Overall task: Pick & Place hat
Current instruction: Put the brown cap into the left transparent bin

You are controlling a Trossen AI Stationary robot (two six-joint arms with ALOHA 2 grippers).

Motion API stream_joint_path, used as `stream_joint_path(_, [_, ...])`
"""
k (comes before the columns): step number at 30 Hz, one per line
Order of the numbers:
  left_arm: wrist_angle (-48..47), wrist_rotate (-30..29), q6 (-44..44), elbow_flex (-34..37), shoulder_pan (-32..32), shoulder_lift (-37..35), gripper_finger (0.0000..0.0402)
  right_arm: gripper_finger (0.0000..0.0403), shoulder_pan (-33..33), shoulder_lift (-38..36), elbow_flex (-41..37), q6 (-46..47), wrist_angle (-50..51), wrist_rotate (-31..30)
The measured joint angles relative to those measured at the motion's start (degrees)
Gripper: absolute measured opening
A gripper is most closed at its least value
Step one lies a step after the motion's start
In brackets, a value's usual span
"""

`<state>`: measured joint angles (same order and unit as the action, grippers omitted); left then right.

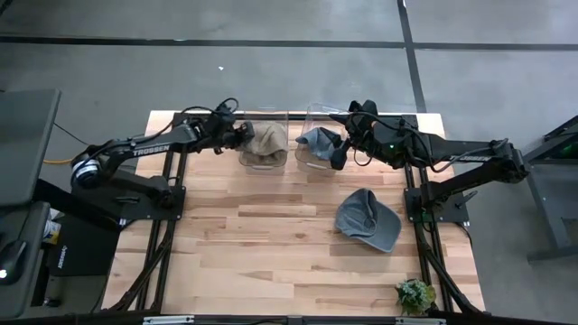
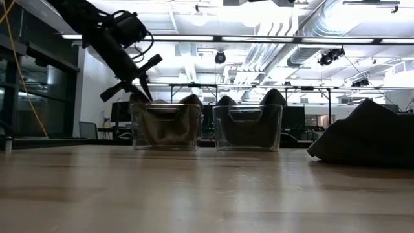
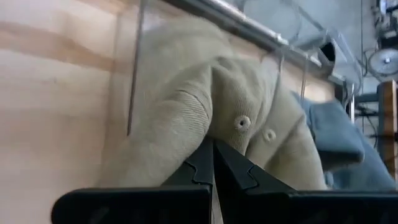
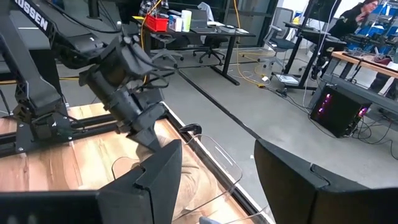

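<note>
The table [image 1: 271,235] is light blond wood with darker streaky planks mixed in. Both arms are basically black, and the left arm [image 1: 144,149] has white lettering along it. The hat in the left bin [image 1: 265,142] is tan/beige corduroy-looking fabric with little matching eyelets, and the bin [image 1: 280,117] itself is clear. The hat in the right clear bin [image 1: 318,143] is a slate blue-grey, and the loose cap [image 1: 368,219] lying at about 4 o'clock on the table is the same blue-grey. A small green plant [image 1: 415,295] sits down at 5 o'clock. The floor [image 1: 271,72] around it all is plain grey with dark lines.
</note>
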<state>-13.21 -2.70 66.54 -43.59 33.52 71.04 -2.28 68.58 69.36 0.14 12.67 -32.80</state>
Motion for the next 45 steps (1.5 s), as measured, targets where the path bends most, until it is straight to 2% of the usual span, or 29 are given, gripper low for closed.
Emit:
stream_joint_path(7, [1.0,0.0,1.3,0.0,-3.7,4.5,0.0,0.0197,0.0,0.0,0.0,0.0,0.0,0.1])
stream_joint_path(13, [3.4,0.6,1.3,-0.5,-4.0,5.4,0.0,0.0197,0.0,0.0,0.0,0.0,0.0,0.2])
stream_joint_path(24, [-9.7,2.2,-8.0,-14.1,-3.9,5.4,0.0,0.0197,0.0,0.0,0.0,0.1,0.6,1.3])
stream_joint_path(30, [-16.9,0.6,-20.9,-18.5,-3.5,5.4,0.0,0.0197,0.0,0.0,0.0,0.1,1.9,1.3])
stream_joint_path(35, [-18.4,4.8,-36.2,-21.6,-0.4,6.2,0.0,0.0197,0.0,0.0,0.0,0.1,2.0,1.5])
stream_joint_path(41, [-24.1,11.9,-52.4,-28.7,3.7,12.3,0.0,0.0197,0.0,0.0,0.0,0.1,2.2,1.7])
stream_joint_path(45, [-34.1,8.7,-61.0,-35.3,5.7,18.2,0.0,0.0197,0.0,0.0,0.0,1.0,3.0,1.7])
